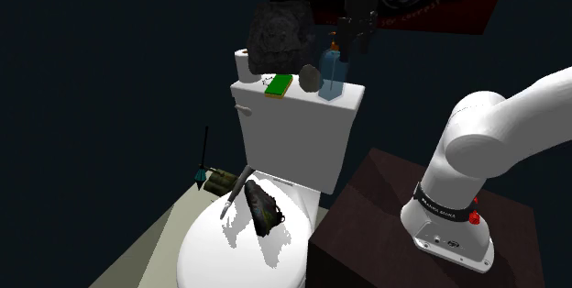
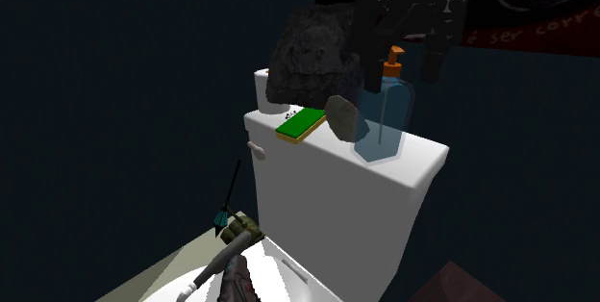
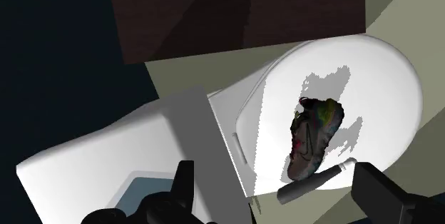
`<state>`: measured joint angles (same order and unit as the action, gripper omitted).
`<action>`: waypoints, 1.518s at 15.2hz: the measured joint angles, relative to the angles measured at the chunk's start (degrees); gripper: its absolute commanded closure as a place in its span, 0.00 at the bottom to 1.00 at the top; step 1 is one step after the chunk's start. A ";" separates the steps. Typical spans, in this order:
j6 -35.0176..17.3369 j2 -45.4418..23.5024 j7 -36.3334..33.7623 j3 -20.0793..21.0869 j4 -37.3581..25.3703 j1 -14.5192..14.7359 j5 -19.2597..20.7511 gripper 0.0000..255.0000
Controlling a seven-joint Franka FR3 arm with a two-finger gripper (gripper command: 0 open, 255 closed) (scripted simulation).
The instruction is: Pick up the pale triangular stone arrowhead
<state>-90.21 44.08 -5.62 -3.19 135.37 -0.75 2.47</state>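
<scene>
The arrowhead (image 1: 310, 77) (image 2: 342, 117) is a pale grey-tan pointed stone standing on edge on the white toilet tank lid (image 1: 298, 103) (image 2: 317, 151). It leans against a blue soap bottle with an orange pump (image 1: 332, 75) (image 2: 385, 108). My black gripper (image 1: 354, 43) (image 2: 402, 55) hangs open above the bottle, slightly past the arrowhead and apart from it. In the wrist view the gripper (image 3: 282, 201) has its fingers wide apart with nothing between them, looking down over the tank and the toilet lid.
A green sponge (image 1: 279, 84) (image 2: 300, 125), a dark rough lump (image 1: 278, 34) (image 2: 312, 55) and a paper roll (image 1: 244, 64) share the tank lid. A dark shoe (image 1: 263, 205) (image 3: 312, 140) and a grey-handled tool (image 1: 234, 190) lie on the toilet lid. The brown stand (image 1: 367, 222) is beside the toilet.
</scene>
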 measured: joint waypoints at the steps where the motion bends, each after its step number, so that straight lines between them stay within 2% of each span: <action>1: 0.00 0.00 0.00 0.00 0.00 0.00 0.00 0.00; 6: -2.78 -10.39 4.63 1.42 -5.14 0.66 6.93 0.00; 15: -5.64 -31.15 12.03 5.73 -18.13 1.25 23.85 0.00; 18: -7.22 -33.37 11.73 6.12 -18.10 1.36 25.61 0.00; 23: -10.43 -34.00 10.26 6.03 -15.13 1.30 26.21 0.00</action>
<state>-100.64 10.08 4.64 2.84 120.24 0.56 28.68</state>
